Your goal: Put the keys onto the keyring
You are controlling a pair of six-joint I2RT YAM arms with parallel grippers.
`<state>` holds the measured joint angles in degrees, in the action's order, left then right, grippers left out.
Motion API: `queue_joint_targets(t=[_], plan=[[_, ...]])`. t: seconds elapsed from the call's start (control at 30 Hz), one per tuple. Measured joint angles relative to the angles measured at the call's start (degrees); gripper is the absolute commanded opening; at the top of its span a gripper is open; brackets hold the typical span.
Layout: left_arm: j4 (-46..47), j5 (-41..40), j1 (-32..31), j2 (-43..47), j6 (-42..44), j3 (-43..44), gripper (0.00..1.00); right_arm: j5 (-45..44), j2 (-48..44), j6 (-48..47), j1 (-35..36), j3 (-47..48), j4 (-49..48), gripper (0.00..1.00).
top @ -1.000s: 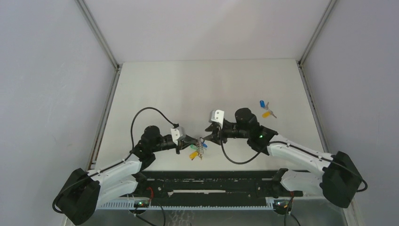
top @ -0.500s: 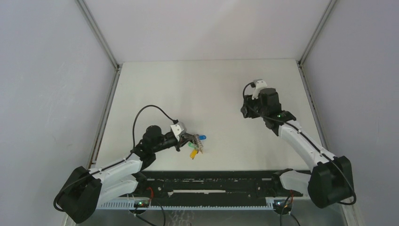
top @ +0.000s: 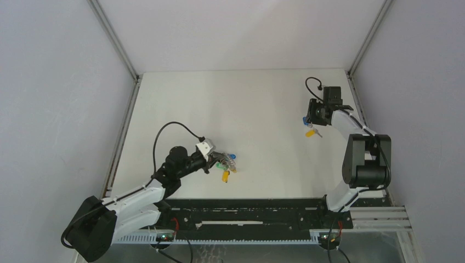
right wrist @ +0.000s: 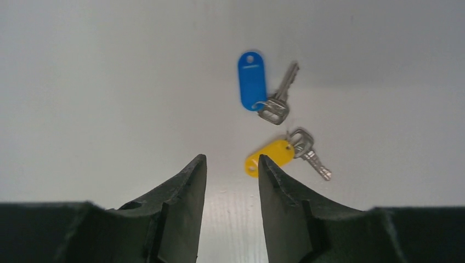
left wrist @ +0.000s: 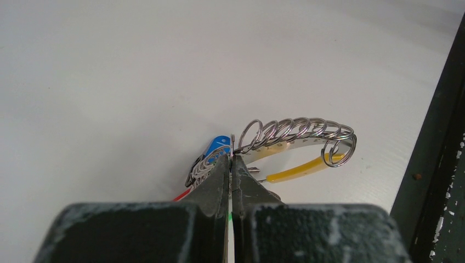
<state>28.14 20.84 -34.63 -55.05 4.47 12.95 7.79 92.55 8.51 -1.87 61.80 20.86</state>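
White surface [top: 247, 104], and we're live. Left pincer [left wrist: 231, 164] is pressed together on the keyring [left wrist: 299, 131], down at the surface's 7 o'clock, its chain of rings arcing off toward 3 in the wrist view. Right pincer [right wrist: 231, 160] is spread, pinching nothing, over at 2 o'clock. Just ahead lie the blue-tagged key [right wrist: 253, 82], tag along 12–6, blade to 1, and the yellow-tagged key [right wrist: 271, 155], tag along 8–2, blade to 4.

No text or number is legible on the blue key tag [right wrist: 251, 81], yellow key tag [right wrist: 267, 157] or keyring [left wrist: 296, 131].
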Motion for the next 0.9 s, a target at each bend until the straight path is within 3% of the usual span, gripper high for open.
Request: queue_joint_targets(t=[0.2,0.67,0.9], plan=[[-0.02,-1.03,0.0,-0.07,0.0,0.0,0.0,-0.48,7.32,-0.74,-3.06,4.37,4.02,0.3],[-0.24,-1.25,0.0,-0.94,0.02,0.0,0.0,-2.82,15.85,-2.14,-4.59,11.85,9.38,0.26],[-0.28,-1.25,0.0,-0.94,0.02,0.0,0.0,-2.84,17.68,-2.36,-4.63,11.85,11.37,0.08]])
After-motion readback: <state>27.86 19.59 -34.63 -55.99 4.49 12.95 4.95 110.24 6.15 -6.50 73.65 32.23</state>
